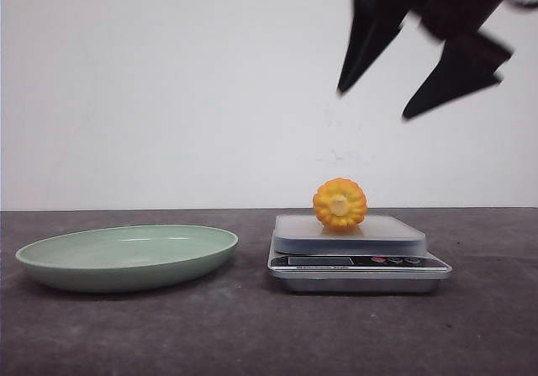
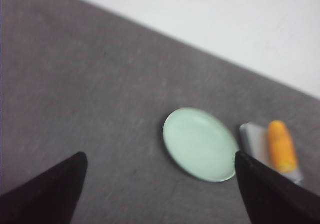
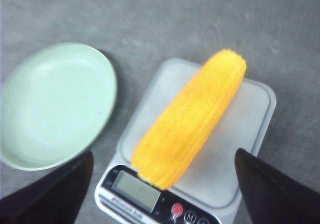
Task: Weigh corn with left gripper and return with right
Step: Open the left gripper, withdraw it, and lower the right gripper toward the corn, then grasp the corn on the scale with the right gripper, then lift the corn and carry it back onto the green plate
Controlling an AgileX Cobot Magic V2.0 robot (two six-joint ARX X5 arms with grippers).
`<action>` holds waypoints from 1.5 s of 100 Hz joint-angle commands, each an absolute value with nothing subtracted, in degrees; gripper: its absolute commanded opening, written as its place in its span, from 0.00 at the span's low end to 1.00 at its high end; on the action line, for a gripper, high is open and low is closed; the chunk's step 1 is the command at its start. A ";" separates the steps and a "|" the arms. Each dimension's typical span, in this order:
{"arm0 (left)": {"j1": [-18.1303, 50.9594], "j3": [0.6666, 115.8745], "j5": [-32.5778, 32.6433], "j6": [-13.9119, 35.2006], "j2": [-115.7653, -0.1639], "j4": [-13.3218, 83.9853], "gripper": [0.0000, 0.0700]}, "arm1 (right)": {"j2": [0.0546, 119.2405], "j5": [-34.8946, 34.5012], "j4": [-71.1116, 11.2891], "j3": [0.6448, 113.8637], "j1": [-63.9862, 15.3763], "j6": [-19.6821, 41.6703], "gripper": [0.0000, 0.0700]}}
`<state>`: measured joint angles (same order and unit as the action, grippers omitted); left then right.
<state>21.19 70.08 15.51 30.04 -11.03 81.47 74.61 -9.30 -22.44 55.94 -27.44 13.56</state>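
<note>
The corn [image 1: 340, 203] lies on the platform of a silver kitchen scale [image 1: 357, 262], its paler cut end facing the front camera. My right gripper [image 1: 374, 100] hangs open high above it and touches nothing. In the right wrist view the yellow-orange corn [image 3: 192, 119] lies lengthwise across the scale [image 3: 245, 134], below my open right gripper [image 3: 163, 156]. My left gripper [image 2: 160, 156] is open and empty, far up and away from the table. Its view shows the corn [image 2: 281, 146] small on the scale [image 2: 252, 136]. The left gripper is out of the front view.
A shallow pale green plate [image 1: 126, 258] sits empty on the dark grey table, left of the scale. It also shows in both wrist views, as the plate [image 2: 200, 144] and the plate [image 3: 55, 103]. A white wall stands behind the table.
</note>
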 commanded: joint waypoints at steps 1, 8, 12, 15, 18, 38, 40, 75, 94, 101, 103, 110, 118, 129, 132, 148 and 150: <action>21.15 69.80 14.90 29.76 -10.90 82.21 0.79 | 79.22 -7.66 -21.89 58.61 -28.45 14.44 0.82; 21.10 68.62 14.46 29.58 -10.90 80.99 0.79 | 83.40 -6.98 -22.35 60.80 -28.82 14.46 0.82; 21.10 68.34 14.46 29.56 -10.90 80.86 0.79 | 85.58 -6.94 -22.55 62.00 -28.82 14.44 0.82; 21.10 68.25 14.48 29.32 -10.90 80.84 0.79 | 87.02 -6.68 -22.76 62.85 -28.82 14.48 0.82; 21.10 68.18 14.52 29.12 -10.90 80.75 0.79 | 88.27 -6.17 -22.81 63.59 -28.88 14.66 0.82; 21.10 68.18 14.96 27.88 -10.90 80.60 0.79 | 94.56 -4.43 -22.72 66.22 -29.08 16.34 0.82; 21.10 68.18 14.96 27.86 -10.90 80.62 0.79 | 94.96 -4.43 -22.68 66.22 -29.08 16.49 0.82; 21.10 68.18 15.42 27.46 -10.90 80.58 0.79 | 98.56 -3.95 -23.40 66.22 -29.82 18.11 0.10; 21.10 68.18 15.40 27.49 -10.90 80.58 0.79 | 95.48 -3.79 -22.33 66.35 -30.39 17.43 0.00; 21.10 68.18 15.40 27.49 -10.90 80.53 0.79 | 93.01 -3.84 -22.28 66.48 -31.20 17.19 0.00; 21.10 68.18 15.40 27.49 -10.90 80.49 0.79 | 92.09 -3.95 -22.26 66.52 -31.42 17.21 0.00; 21.10 68.18 15.40 27.49 -10.90 80.03 0.79 | 89.86 -4.60 -21.87 67.44 -32.49 17.87 0.00; 21.10 68.18 15.40 27.51 -10.90 79.53 0.79 | 89.45 -4.71 -21.93 70.28 -35.03 18.96 0.00; 21.10 68.18 15.40 27.51 -10.90 79.48 0.79 | 90.52 -4.49 -21.91 74.74 -39.40 19.73 0.00; 21.10 68.18 15.40 27.51 -10.90 79.46 0.79 | 91.02 -4.05 -21.85 75.96 -41.01 19.73 0.00; 21.10 68.18 15.38 27.46 -10.90 78.83 0.79 | 96.75 -2.02 -21.91 82.50 -47.92 20.82 0.00; 21.10 68.18 15.38 27.49 -10.90 78.76 0.79 | 97.67 -1.96 -21.87 83.09 -48.51 21.06 0.00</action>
